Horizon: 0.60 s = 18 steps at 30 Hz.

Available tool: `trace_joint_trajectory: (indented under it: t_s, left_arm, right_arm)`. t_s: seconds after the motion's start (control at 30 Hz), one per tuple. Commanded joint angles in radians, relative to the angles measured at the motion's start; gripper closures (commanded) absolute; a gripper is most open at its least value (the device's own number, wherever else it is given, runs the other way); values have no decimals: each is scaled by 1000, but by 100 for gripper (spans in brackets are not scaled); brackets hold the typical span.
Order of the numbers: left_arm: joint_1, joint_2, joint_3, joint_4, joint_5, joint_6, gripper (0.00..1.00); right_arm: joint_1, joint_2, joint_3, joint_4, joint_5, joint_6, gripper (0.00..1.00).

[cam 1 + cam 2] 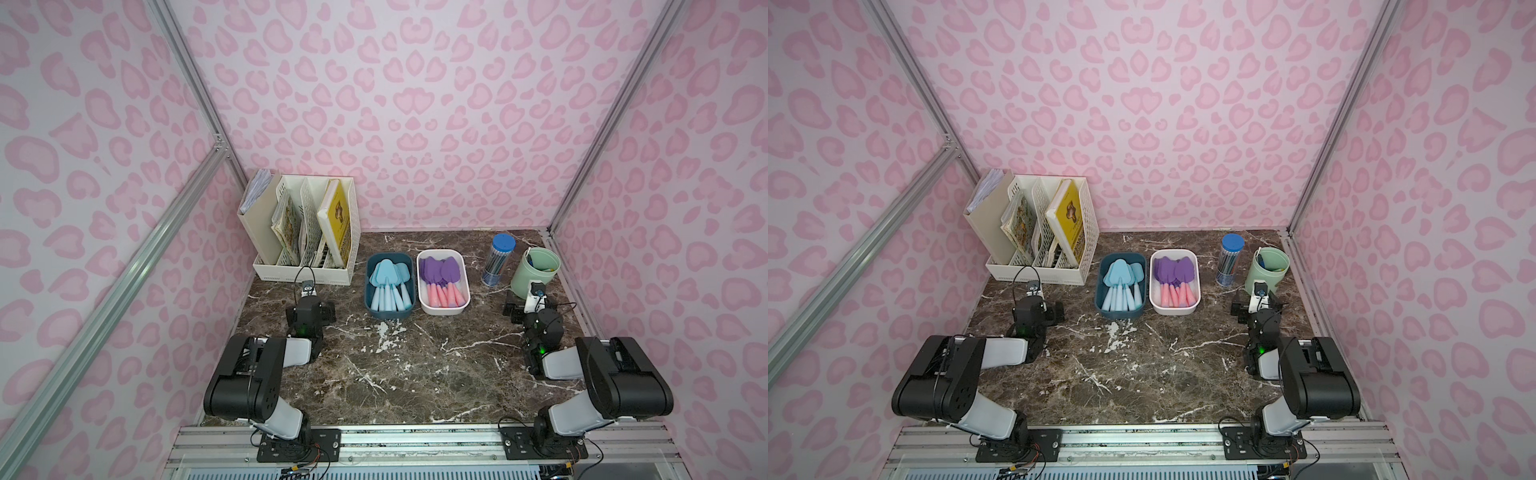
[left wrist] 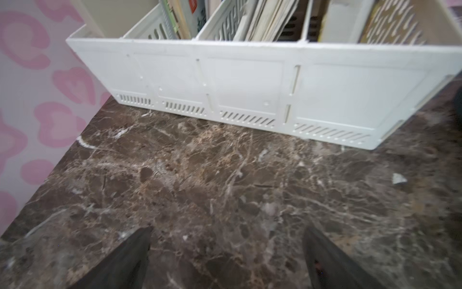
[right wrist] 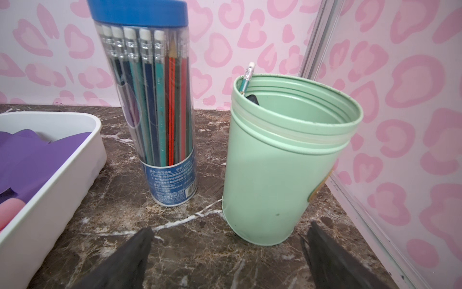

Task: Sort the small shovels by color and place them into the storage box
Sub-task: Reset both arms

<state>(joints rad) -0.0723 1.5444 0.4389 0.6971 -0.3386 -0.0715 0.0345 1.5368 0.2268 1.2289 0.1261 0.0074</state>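
Several light blue small shovels lie in a dark blue storage box at the back middle of the marble table. Beside it on the right, several shovels with purple blades and pink handles fill a white storage box. Both boxes show in both top views. My left gripper is open over bare marble, left of the blue box. My right gripper is open and empty, right of the white box, whose purple blades show in the right wrist view.
A white file rack with books stands at the back left, just ahead of the left gripper. A clear blue-capped pencil tube and a green cup stand just ahead of the right gripper. Pink patterned walls close three sides.
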Motion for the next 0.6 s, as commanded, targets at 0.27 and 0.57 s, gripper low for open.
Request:
trace_joint_trajectory:
  t_s: [0.27,0.57]
  left_arm:
    - [28,-14,13,28,58,5,1]
    - [34,-13,18,18,73,3,1]
  right_arm:
    - [-9,-5,6,14,-19,17,1]
    - [-11,-2,10,10,-20,19,1]
